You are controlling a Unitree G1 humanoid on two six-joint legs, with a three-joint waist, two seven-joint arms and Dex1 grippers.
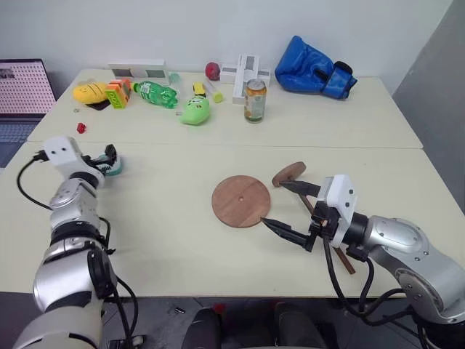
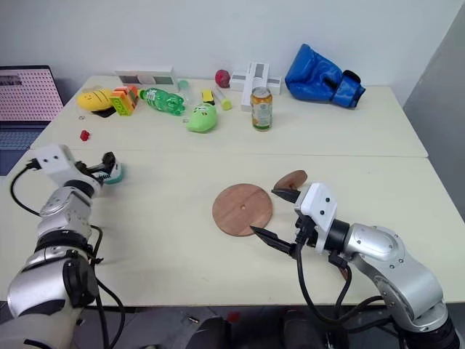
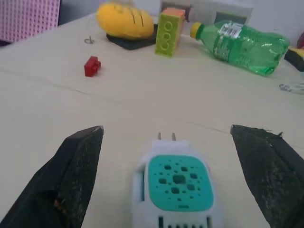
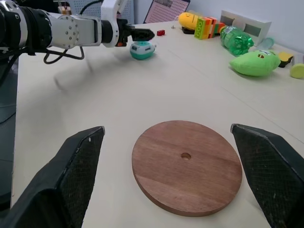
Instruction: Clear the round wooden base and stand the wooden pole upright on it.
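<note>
The round wooden base (image 1: pixel 241 201) lies flat mid-table, bare, with a small hole in its centre (image 4: pixel 185 156). My right gripper (image 1: pixel 272 202) hovers open at its right edge, nothing between the fingers. Behind that gripper the wooden pole (image 1: pixel 289 173) lies on the table, its disc end just right of the base and its rod running toward the near edge under my right arm. At the far left my left gripper (image 3: pixel 166 129) is open, its fingers (image 3: pixel 78 161) wide on either side of a white and teal plug-in device (image 3: pixel 176 190) that rests on the table, untouched.
Along the table's back stand a drinks can (image 1: pixel 254 100), a blue boxing glove (image 1: pixel 316 69), a green bottle (image 1: pixel 156 94), a green plush toy (image 1: pixel 195 110), a yellow toy (image 1: pixel 89 91) and white blocks (image 1: pixel 245 73). A small red brick (image 1: pixel 81 127) lies far left. A laptop (image 1: pixel 22 91) sits beyond the left edge.
</note>
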